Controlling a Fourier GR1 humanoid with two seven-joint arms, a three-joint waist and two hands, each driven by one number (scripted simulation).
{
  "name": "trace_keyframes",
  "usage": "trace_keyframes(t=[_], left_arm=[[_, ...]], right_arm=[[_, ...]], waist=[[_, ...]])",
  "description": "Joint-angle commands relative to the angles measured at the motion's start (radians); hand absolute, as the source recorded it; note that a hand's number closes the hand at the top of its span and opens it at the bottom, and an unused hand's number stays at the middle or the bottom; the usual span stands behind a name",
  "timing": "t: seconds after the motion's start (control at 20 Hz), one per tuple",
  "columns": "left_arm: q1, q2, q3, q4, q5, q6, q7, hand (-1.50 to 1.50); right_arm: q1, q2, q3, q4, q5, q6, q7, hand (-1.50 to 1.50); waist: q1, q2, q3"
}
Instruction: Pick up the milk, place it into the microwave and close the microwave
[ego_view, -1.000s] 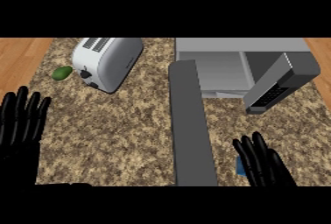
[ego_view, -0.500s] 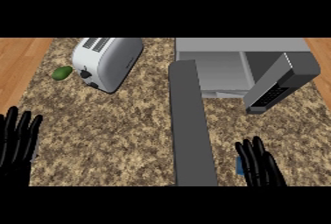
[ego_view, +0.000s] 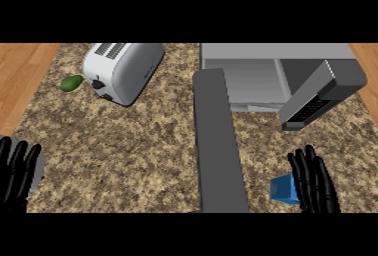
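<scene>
Head view: my right robot hand is low at the right, fingers straight and wide, holding nothing. The blue milk carton stands on the table just left of that hand, its right side hidden behind the fingers; I cannot tell whether they touch. The microwave sits at the far right, and its door stands open toward me. The carton is outside the microwave, between door and hand. My left robot hand rests open at the lower left edge, fingers up. The toaster is far left, with a small green fruit just beside it.
</scene>
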Motion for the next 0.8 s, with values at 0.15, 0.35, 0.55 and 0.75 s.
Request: trace_keyframes(t=[0.15, 0.35, 0.55, 0.75], left_arm=[[0.086, -0.022, -0.018, -0.038, -0.009, -0.039, -0.031, -1.5], [0.073, -0.034, -0.056, -0.002, -0.044, -0.022, -0.054, -1.5], [0.126, -0.002, 0.06, -0.023, 0.044, -0.089, -0.075, -1.5], [0.109, -0.023, 0.047, 0.033, 0.003, -0.12, -0.141, -1.5]], right_arm=[[0.086, -0.034, -0.107, 0.12, -0.113, 0.0, -0.164, -1.5], [0.074, -0.022, -0.168, 0.245, -0.158, 0.02, -0.255, -1.5], [0.076, -0.084, -0.328, 0.325, -0.277, 0.102, -0.357, -1.5], [0.091, -0.069, -0.337, 0.387, -0.282, 0.117, -0.414, -1.5]], waist=[[-0.001, -0.001, 0.0], [-0.002, 0.0, 0.0], [0.002, 0.0, 0.0], [0.0, 0.0, 0.0]])
